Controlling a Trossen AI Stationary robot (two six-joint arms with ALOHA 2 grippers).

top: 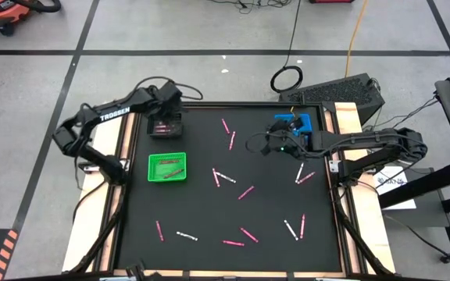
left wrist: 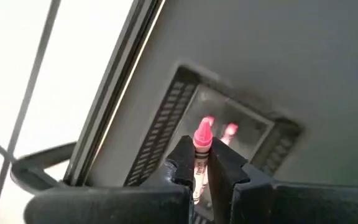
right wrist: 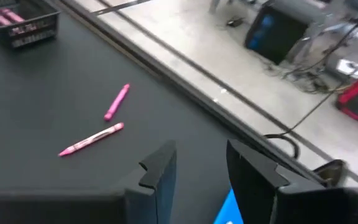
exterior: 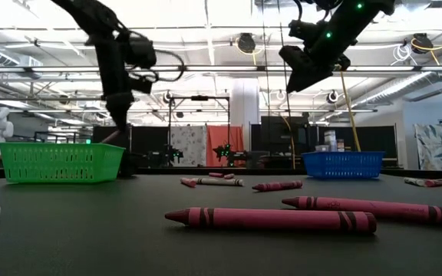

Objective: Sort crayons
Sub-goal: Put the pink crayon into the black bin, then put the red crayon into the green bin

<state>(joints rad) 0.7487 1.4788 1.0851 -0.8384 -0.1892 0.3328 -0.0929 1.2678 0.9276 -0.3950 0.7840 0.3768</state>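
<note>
The left hand (left wrist: 202, 177) grips a pink crayon (left wrist: 201, 142) tight, right above the black tray (top: 166, 168). It should go low, then let go softly. The right hand (right wrist: 201, 163) is open and empty, with the blue tray (top: 294, 122) just under it.

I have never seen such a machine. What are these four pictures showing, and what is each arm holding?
This is a robot with two dark arms at a black table. One picture looks straight down, one looks level across the table top, and two come from cameras on the wrists. Pink and white crayons lie scattered on the table, with a green tray on the left and a blue tray at the far right. The left gripper is shut on a pink crayon and hangs over the black tray, which already holds crayons. The right gripper is open and holds nothing, near the blue tray.
</note>
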